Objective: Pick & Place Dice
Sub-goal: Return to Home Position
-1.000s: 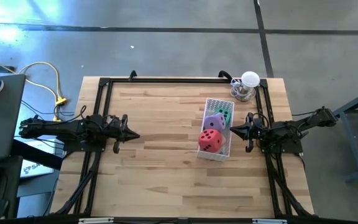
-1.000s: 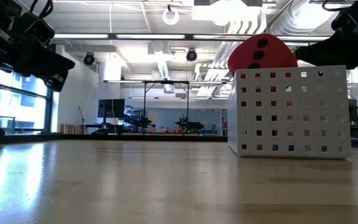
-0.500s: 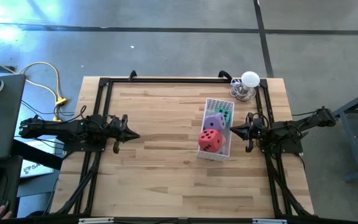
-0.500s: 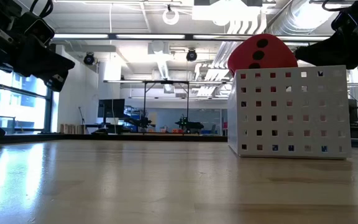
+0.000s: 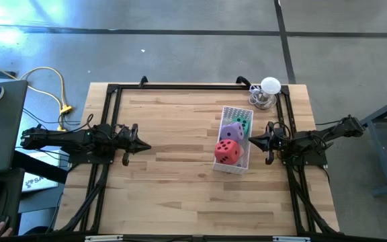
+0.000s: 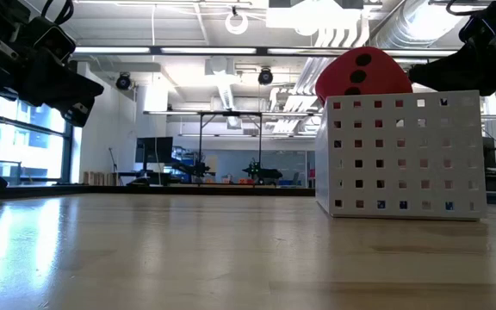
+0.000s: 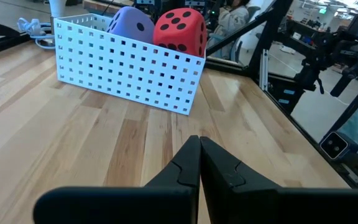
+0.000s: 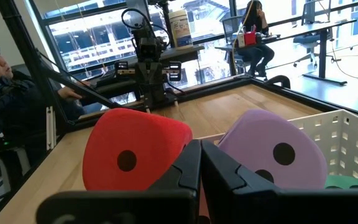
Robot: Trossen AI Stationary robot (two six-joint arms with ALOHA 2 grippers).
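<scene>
The job looks almost done. The white bin (image 5: 231,168) sits on the wooden table (image 5: 180,195), a bit right of the middle of the top-down picture. The red die (image 5: 228,152) is in the bin at the end nearer the bottom of that picture, and it pokes up over the rim. The purple die (image 5: 232,131) is right behind it, touching it. The green die (image 5: 243,124) peeks out at the far end, toward the top of the picture. A pink die does not show anywhere; it may be tucked under the others, but I cannot tell. No die lies out on the bare wood, so I think there is nothing left to pick up. The left gripper (image 5: 145,146) hangs over the left side of the table, well apart from the bin. Its fingers (image 7: 188,165) are pressed flat together and hold nothing. The right gripper (image 5: 251,141) is just beside the bin's right wall, pointing at it. Its fingers (image 8: 188,168) are pressed together too, with nothing between them. Both arms lie stretched along their own sides, so all that is left, I think, is for them to settle in their resting spots.
</scene>
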